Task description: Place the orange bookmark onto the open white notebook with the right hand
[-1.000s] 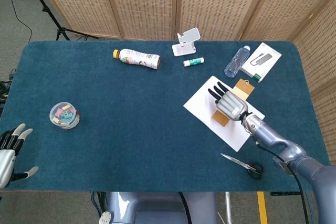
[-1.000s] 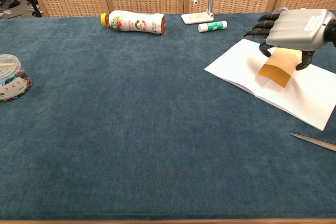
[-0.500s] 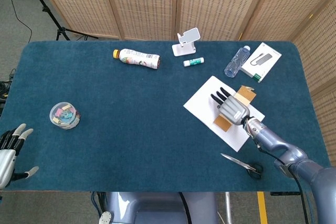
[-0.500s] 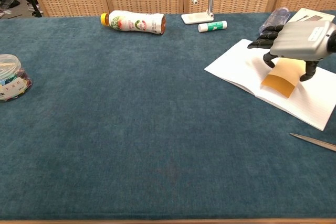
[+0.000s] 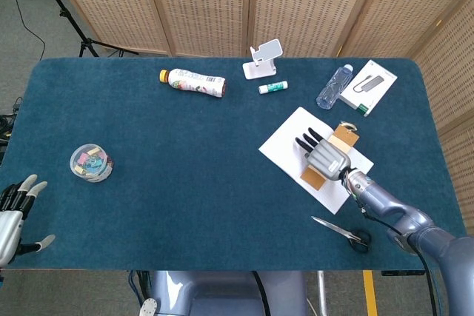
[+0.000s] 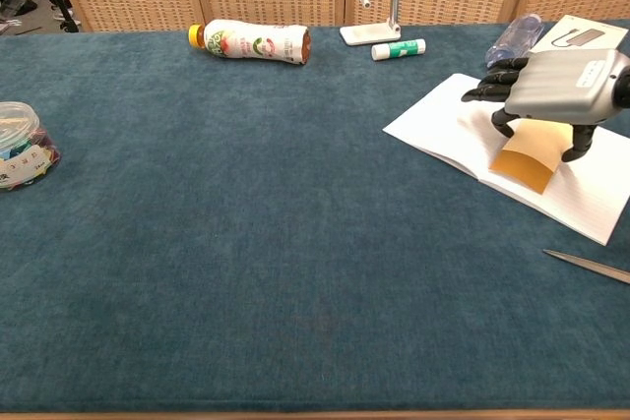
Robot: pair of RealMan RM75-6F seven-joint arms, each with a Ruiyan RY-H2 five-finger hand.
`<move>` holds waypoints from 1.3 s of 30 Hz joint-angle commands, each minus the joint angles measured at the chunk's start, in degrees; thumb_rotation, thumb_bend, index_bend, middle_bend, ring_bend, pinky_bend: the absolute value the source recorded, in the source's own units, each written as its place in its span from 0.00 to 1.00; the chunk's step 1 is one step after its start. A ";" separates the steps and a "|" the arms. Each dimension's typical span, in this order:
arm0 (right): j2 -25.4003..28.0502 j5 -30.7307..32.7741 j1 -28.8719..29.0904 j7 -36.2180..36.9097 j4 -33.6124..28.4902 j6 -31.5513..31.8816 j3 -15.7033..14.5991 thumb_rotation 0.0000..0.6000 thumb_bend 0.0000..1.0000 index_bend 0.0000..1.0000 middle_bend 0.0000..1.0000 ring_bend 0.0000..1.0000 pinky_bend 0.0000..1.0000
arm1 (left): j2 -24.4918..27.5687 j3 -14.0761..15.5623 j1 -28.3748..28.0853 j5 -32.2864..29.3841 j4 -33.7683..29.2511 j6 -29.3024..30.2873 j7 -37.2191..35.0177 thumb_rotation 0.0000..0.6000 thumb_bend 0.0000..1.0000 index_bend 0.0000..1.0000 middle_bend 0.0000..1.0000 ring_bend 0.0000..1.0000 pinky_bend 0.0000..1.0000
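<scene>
The open white notebook (image 5: 285, 146) (image 6: 443, 120) lies on the blue cloth at the right. My right hand (image 5: 324, 155) (image 6: 561, 86) is low over its middle, palm down. It holds the orange bookmark (image 5: 312, 174) (image 6: 522, 166) between thumb and fingers. The bookmark's near end rests on or just above the page, and its far end sticks out past the hand. At the table's near left corner my left hand (image 5: 13, 216) holds nothing, its fingers spread.
Scissors (image 5: 342, 232) (image 6: 591, 265) lie near the front edge, close to the notebook. A clear water bottle (image 5: 333, 86) and a white box (image 5: 369, 86) lie behind it. Further back are a glue stick (image 5: 272, 87), a phone stand (image 5: 264, 59) and a drink bottle (image 5: 192, 81). A jar of clips (image 5: 92, 163) sits left.
My right hand has come lower and slightly nearer over the notebook, bringing the bookmark with it down to the page. The left hand has not moved.
</scene>
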 commanded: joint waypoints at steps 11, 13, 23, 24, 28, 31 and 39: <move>0.07 1.28 -0.26 -1.44 -2.50 -0.79 0.93 1.00 0.25 0.58 0.00 0.00 0.00 | -0.11 0.00 0.02 -0.08 -0.04 0.10 0.27 1.00 0.00 0.00 0.00 0.00 0.00; 0.11 1.46 -0.22 -1.94 -2.66 -1.02 1.06 1.00 0.25 0.56 0.00 0.00 0.00 | -0.09 0.00 0.03 -0.10 -0.05 0.12 0.21 1.00 0.00 0.00 0.00 0.00 0.00; 0.80 2.83 -0.40 -4.10 -3.97 -1.91 1.84 1.00 0.25 0.46 0.00 0.00 0.00 | 0.11 0.03 0.09 0.07 0.07 0.31 -0.37 1.00 0.00 0.00 0.00 0.00 0.00; 0.95 2.91 -0.42 -4.23 -4.20 -2.00 1.85 1.00 0.25 0.46 0.00 0.00 0.00 | 0.11 0.04 0.10 0.09 0.08 0.33 -0.39 1.00 0.00 0.00 0.00 0.00 0.00; 1.58 3.21 -0.44 -4.52 -5.08 -2.65 1.77 1.00 0.24 0.45 0.00 0.00 0.00 | 0.17 0.08 0.12 0.15 0.03 0.36 -0.45 1.00 0.00 0.00 0.00 0.00 0.00; 1.99 3.35 -0.43 -4.74 -5.65 -2.97 1.75 1.00 0.22 0.42 0.00 0.00 0.00 | 0.18 0.12 0.13 0.26 0.03 0.40 -0.45 1.00 0.00 0.00 0.00 0.00 0.00; 2.19 3.79 -0.49 -5.20 -6.40 -2.89 2.20 1.00 0.04 0.39 0.00 0.00 0.00 | 0.18 0.21 0.12 0.37 0.01 0.36 -0.46 1.00 0.00 0.00 0.00 0.00 0.00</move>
